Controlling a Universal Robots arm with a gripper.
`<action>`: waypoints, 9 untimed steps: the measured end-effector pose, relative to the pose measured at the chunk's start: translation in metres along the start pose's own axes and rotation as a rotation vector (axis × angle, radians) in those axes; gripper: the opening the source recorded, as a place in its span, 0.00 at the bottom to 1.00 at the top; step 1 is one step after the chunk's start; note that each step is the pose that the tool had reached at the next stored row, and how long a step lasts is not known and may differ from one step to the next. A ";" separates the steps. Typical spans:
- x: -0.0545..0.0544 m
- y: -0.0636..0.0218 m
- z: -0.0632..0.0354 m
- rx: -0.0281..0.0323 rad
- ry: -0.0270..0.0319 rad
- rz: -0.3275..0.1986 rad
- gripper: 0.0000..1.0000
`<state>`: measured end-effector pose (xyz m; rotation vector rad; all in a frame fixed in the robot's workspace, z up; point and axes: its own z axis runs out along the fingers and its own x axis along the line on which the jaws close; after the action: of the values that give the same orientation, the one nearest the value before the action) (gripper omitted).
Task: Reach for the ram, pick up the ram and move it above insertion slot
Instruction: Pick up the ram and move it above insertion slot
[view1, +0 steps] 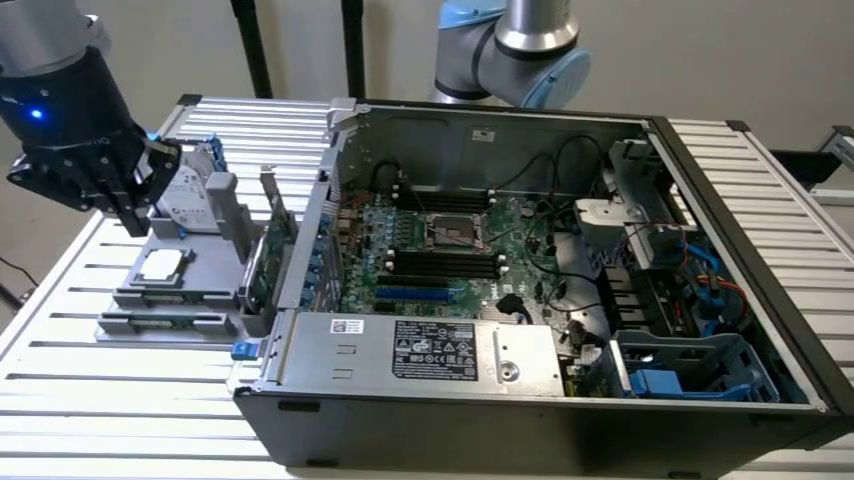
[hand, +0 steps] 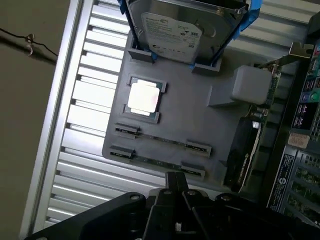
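Nearest in the ext. view: slatted table (view1: 80, 400) and the PSU (view1: 427, 350) at the front of the open PC case (view1: 747, 200). On the ext. view's left of the case sits a grey fixture (view1: 214, 262) (hand: 190, 115). The ram (view1: 167, 322) (hand: 155, 161) is at the fixture's near edge, a thin green stick w/ a clip at each end. A second stick (view1: 174, 296) (hand: 160, 139) lies just behind it, parallel.

Next back: CPU (view1: 163, 263) (hand: 145, 96) in its square seat. Expansion card (view1: 276, 250) (hand: 245, 155) stands upright btwn fixture and case. Behind the CPU the HDD (view1: 187, 200) (hand: 175, 30) leans tilted in blue rails.

Gripper (view1: 131, 220) (hand: 175, 181) hangs above the fixture, clear of the ram. Its fingers are pressed together w/ nothing btwn them. In the wrist view the fingertips sit nearest the ram's row, not touching.

Inside the case: mobo (view1: 467, 235), w/ the dark insertion slots (view1: 441, 263) running across it, below the CPU socket as the ext. view shows it. Well apart from the ram.

Farthest: a grey-and-blue arm joint (view1: 527, 50) behind the case's back wall.
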<state>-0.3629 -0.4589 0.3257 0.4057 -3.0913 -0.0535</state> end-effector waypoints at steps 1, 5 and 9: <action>0.000 0.0000 0.0000 0.0004 0.0005 -0.019 0.11; 0.000 0.0000 0.0000 0.0019 0.0025 -0.092 0.11; 0.000 0.0000 0.0000 0.0035 0.0046 -0.164 0.11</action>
<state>-0.3629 -0.4589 0.3256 0.6575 -3.0466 -0.0500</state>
